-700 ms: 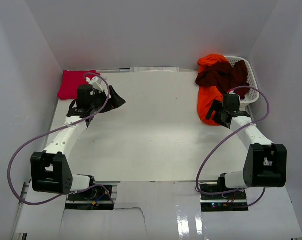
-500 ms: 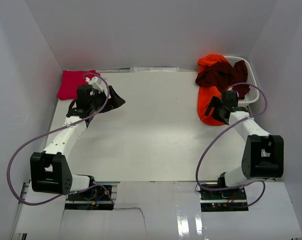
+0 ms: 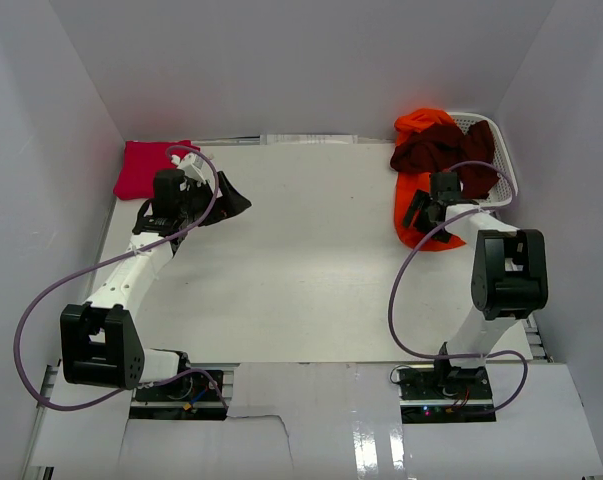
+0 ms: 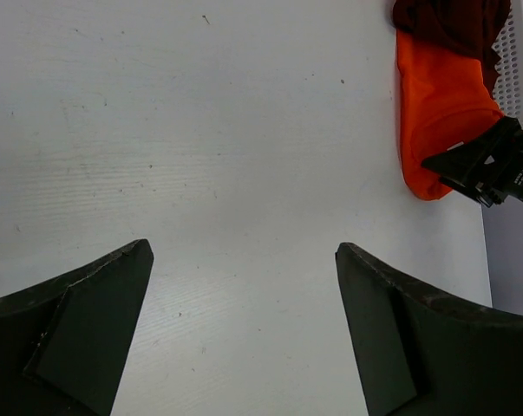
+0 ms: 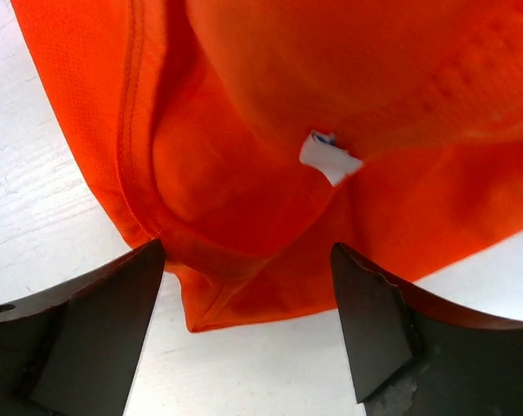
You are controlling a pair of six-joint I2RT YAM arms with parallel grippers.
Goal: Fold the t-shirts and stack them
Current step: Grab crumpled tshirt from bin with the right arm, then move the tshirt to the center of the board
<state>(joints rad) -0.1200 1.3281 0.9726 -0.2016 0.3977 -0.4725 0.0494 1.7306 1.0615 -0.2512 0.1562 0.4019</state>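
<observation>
The magenta tee point(image 3: 141, 170) is noted as a compact square at the far left corner of the table point(image 3: 311, 260). The left gripper point(image 4: 244, 251) is found spread wide and empty over bare surface. At far right, the orange tee point(image 3: 413, 225) is seen spilling from the basket point(image 3: 499, 135) onto the table, with the maroon tee point(image 3: 446, 150) heaped on it. The right gripper point(image 5: 245, 251) is held splayed at its lower edge, nothing pinched. The cloth is judged light, limp and prone to bunching. The stitched edge point(image 5: 133, 130) near the white label point(image 5: 329, 158) is recommended as the hold.
</observation>
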